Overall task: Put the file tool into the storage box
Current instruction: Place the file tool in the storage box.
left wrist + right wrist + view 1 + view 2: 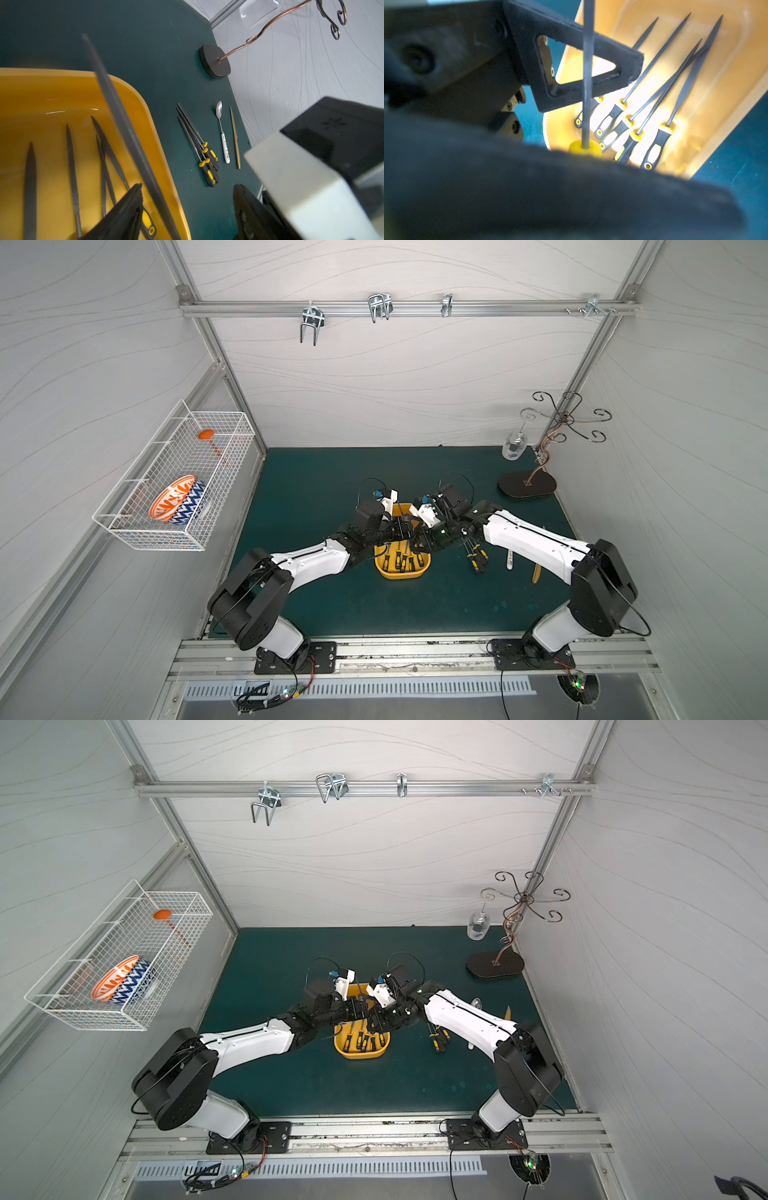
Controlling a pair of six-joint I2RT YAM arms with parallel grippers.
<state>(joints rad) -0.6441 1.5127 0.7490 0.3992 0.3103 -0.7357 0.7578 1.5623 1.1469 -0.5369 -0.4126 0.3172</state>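
Observation:
The yellow storage box (399, 576) (361, 1055) sits mid-mat under both wrists, with several black-and-yellow files (654, 104) (72, 176) lying in it. My right gripper (583, 166) is shut on the handle of a file tool (587, 62). Only its yellow collar and grey shaft stick out, over the box's near corner. In the left wrist view that same file tool (124, 128) runs blurred across the storage box rim (158, 133). My left gripper (187, 207) is open, the shaft passing between its fingers (124, 212) close to one of them.
Three more files (478, 558) (207, 162) lie on the mat right of the box, then a spoon (223, 141) and a thin gold blade (235, 141). A copper hook stand (527, 486) and a glass (514, 445) stand back right. A white wire basket (166, 489) hangs on the left wall.

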